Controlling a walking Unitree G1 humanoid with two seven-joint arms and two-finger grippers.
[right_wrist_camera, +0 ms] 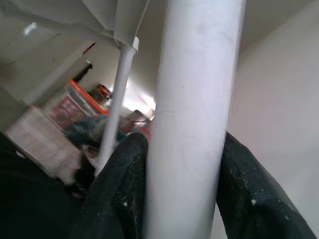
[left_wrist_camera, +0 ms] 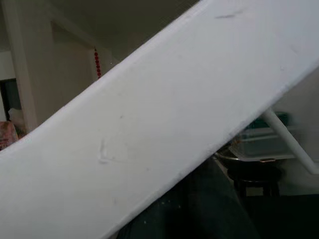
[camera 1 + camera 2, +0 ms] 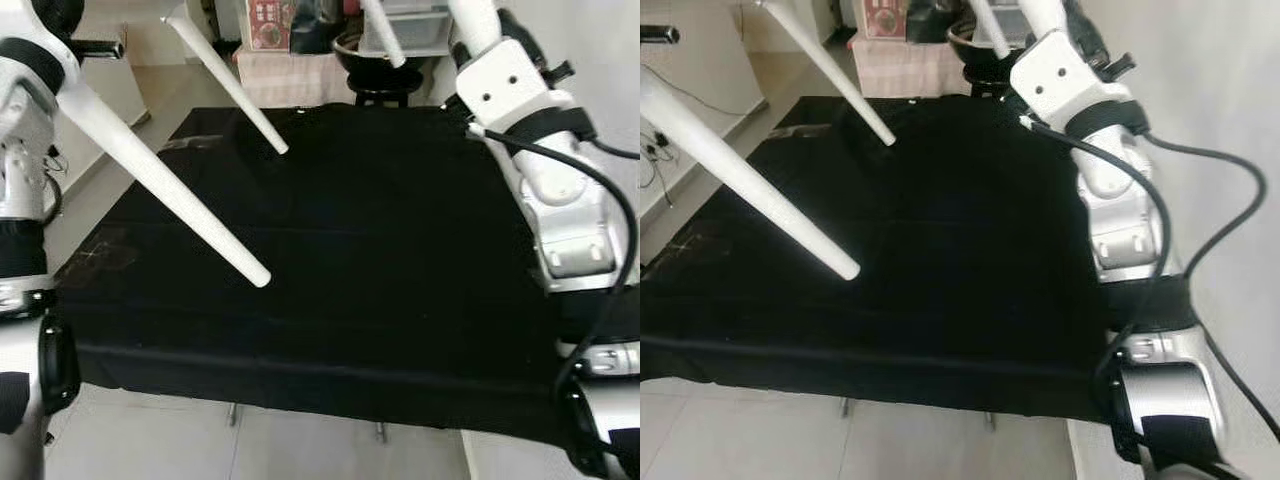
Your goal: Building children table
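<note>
The right hand [image 1: 182, 184] clamps one white table leg [image 1: 194, 99] between its two black fingers [image 1: 117, 194], up at about one o'clock in the head views. Whether the left hand is wide or narrow I cannot tell; its wrist camera sits close against a broad white leg [image 2: 149, 144]. Four white legs show in the left eye view: a long one [image 3: 160, 175] from ten o'clock, another [image 3: 230, 85] from eleven, a third [image 3: 385, 35] at twelve, the fourth in the right hand. Below them lies the black-covered desk [image 3: 380, 300].
</note>
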